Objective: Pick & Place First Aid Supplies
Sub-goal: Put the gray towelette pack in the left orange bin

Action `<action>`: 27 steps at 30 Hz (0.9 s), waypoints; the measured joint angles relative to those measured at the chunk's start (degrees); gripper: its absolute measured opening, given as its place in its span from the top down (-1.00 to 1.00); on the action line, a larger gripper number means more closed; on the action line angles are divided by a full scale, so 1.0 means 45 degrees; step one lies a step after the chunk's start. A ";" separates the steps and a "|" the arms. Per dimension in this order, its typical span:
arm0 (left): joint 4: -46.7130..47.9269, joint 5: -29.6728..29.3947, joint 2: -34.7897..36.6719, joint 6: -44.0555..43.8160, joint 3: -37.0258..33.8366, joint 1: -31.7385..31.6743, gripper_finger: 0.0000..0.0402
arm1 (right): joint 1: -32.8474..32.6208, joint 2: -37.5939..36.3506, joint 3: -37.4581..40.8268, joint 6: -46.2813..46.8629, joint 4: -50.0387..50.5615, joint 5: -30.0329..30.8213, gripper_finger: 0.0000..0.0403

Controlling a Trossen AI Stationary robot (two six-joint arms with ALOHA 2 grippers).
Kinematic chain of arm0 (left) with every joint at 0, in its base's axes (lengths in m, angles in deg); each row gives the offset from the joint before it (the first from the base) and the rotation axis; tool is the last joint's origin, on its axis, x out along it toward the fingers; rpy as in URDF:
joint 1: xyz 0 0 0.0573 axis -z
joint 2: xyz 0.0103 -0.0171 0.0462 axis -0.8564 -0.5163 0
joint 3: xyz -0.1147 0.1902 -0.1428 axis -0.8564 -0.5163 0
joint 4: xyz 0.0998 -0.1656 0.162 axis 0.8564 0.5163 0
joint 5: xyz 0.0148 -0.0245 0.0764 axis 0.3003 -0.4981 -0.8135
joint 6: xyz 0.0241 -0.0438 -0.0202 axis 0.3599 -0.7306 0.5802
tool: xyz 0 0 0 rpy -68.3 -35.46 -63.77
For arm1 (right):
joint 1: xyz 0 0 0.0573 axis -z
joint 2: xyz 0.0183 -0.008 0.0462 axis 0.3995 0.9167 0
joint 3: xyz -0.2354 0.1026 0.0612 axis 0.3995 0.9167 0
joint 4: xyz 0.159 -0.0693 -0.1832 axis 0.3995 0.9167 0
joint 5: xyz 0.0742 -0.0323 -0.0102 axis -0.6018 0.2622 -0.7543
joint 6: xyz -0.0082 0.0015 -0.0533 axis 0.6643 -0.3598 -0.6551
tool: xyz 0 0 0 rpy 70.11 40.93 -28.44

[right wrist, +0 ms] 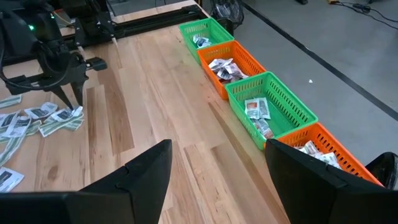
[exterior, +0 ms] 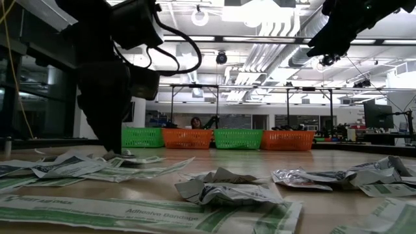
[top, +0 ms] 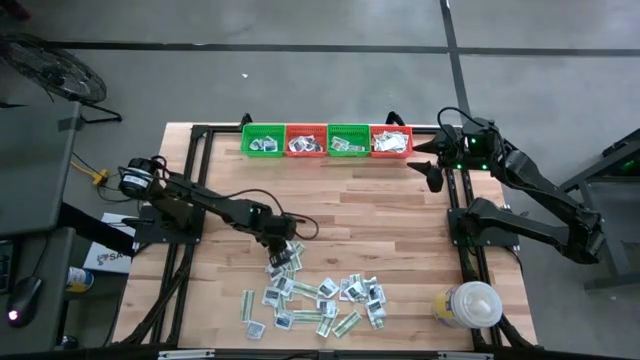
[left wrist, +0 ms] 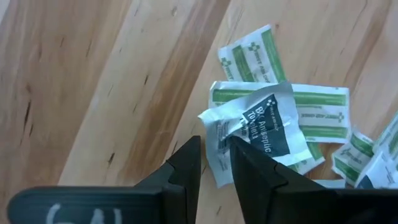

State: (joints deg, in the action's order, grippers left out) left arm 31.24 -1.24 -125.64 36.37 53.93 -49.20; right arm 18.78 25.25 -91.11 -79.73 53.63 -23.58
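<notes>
At the near edge of the wooden tabletop (top: 390,225), toward the right, stands a white round lidded container (top: 470,304). Left of it, the first aid supplies (top: 320,298) lie scattered in a loose heap of white-grey squares and pale-green strips. At the far left edge of that heap, the left gripper (left wrist: 216,152) is down at the tabletop, its fingers (left wrist: 186,163) still partly open at the edge of a white-grey square packet with dark print (left wrist: 264,127), which lies on top of green-striped strips. Farther back on the right, the right gripper (right wrist: 217,177) hangs above the tabletop, fingers released and spread wide, holding nothing. Along the far edge sits a row of four baskets (top: 326,140), green and orange alternating, each already containing some packets.
</notes>
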 joint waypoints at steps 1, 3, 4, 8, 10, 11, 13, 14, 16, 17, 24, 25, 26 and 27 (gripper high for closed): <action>-0.0067 -0.0003 0.0003 -0.0091 -0.0059 0.0000 0.59 | 0.0000 0.0000 0.0000 -0.0005 0.0000 0.0000 -0.25; -0.0178 0.0016 0.0015 -0.0133 -0.0117 0.0000 0.59 | 0.0000 0.0000 0.0000 -0.0006 0.0000 0.0000 -0.25; -0.0240 0.0059 0.0015 -0.0132 -0.0128 0.0000 0.59 | 0.0002 0.0000 0.0000 -0.0011 0.0000 0.0000 -0.25; -0.0361 0.0215 0.0015 -0.0135 -0.0143 -0.0005 0.59 | 0.0000 0.0000 0.0000 -0.0016 0.0000 0.0000 -0.25; -0.0431 0.0229 0.0049 -0.0142 -0.0156 -0.0005 0.59 | 0.0000 0.0000 0.0005 -0.0016 -0.0005 0.0002 -0.25; -0.0526 0.0272 0.0082 -0.0142 -0.0162 -0.0005 0.59 | 0.0000 0.0000 0.0001 -0.0016 -0.0004 0.0010 -0.25; -0.0663 0.0290 0.0112 -0.0179 -0.0153 -0.0005 0.59 | 0.0004 0.0000 0.0001 -0.0016 -0.0005 0.0049 -0.25; -0.0625 0.0277 0.0112 -0.0216 -0.0153 -0.0005 0.59 | 0.0000 0.0000 0.0005 -0.0016 -0.0005 0.0051 -0.25; -0.0572 0.0236 0.0107 -0.0244 -0.0153 -0.0005 0.59 | 0.0000 0.0000 0.0005 -0.0016 -0.0005 0.0053 -0.25; -0.0586 0.0235 0.0107 -0.0282 -0.0153 -0.0005 0.59 | 0.0000 0.0000 0.0005 -0.0016 -0.0005 0.0053 -0.25; -0.0548 0.0206 0.0107 -0.0380 -0.0153 -0.0005 0.65 | 0.0000 0.0000 0.0005 -0.0016 -0.0005 0.0053 -0.25; -0.0568 0.0205 0.0107 -0.0380 -0.0153 -0.0005 0.68 | 0.0000 0.0000 0.0005 -0.0016 -0.0003 0.0053 -0.25; -0.0612 0.0194 0.0107 -0.0380 -0.0153 -0.0005 0.72 | 0.0002 0.0000 0.0005 -0.0016 0.0002 0.0053 -0.25; -0.0667 0.0177 0.0107 -0.0381 -0.0153 -0.0005 0.75 | 0.0001 0.0000 0.0005 -0.0016 0.0014 0.0053 -0.25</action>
State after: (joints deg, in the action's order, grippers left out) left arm 28.24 -0.45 -125.16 34.66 53.24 -49.22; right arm 18.79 25.25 -91.09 -79.80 53.69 -23.33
